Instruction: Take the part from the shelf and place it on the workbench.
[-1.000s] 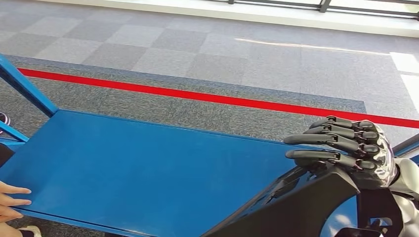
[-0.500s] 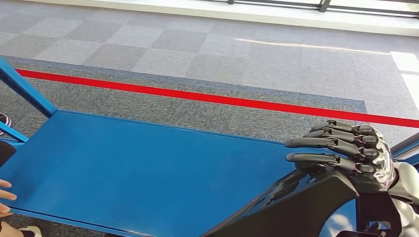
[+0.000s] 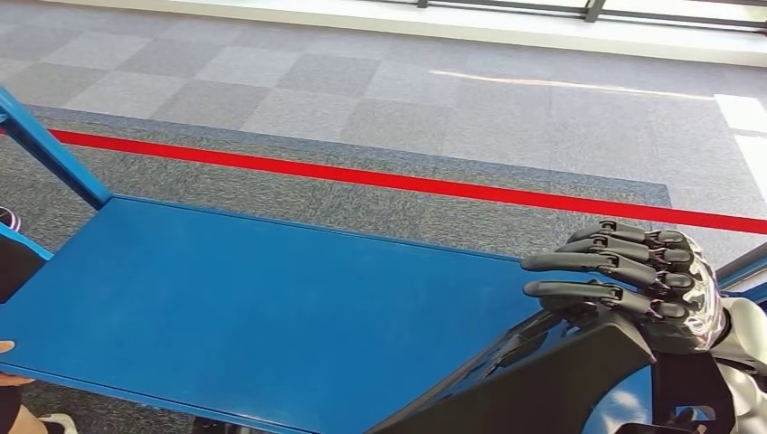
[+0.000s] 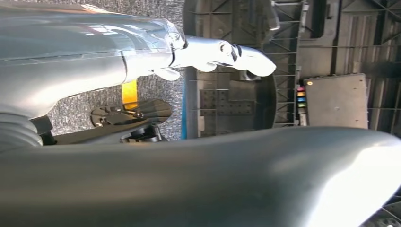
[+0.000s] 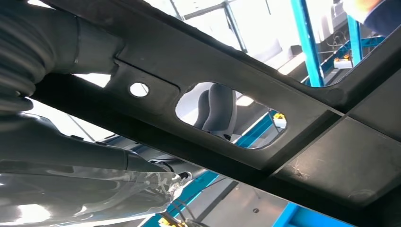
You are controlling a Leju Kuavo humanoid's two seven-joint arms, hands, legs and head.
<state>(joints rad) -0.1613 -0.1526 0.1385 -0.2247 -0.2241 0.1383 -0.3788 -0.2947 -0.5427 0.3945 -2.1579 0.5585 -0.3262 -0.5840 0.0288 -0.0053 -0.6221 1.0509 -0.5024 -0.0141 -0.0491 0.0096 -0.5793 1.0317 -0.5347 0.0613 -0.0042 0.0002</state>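
Right robot hand grips the black part (fingers over its top edge) at 4 o'clock above the blue table; left robot hand's state I cannot tell.

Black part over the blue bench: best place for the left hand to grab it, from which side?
Probably the free lower edge of the black part, coming from the left: the right hand holds its upper right corner, and the panel slopes down-left over the blue bench.

We saw grey checkered carpet floor, red line crossing it, sunlight patch at right, window frame base along far edge, blue post at the blue table's left end.
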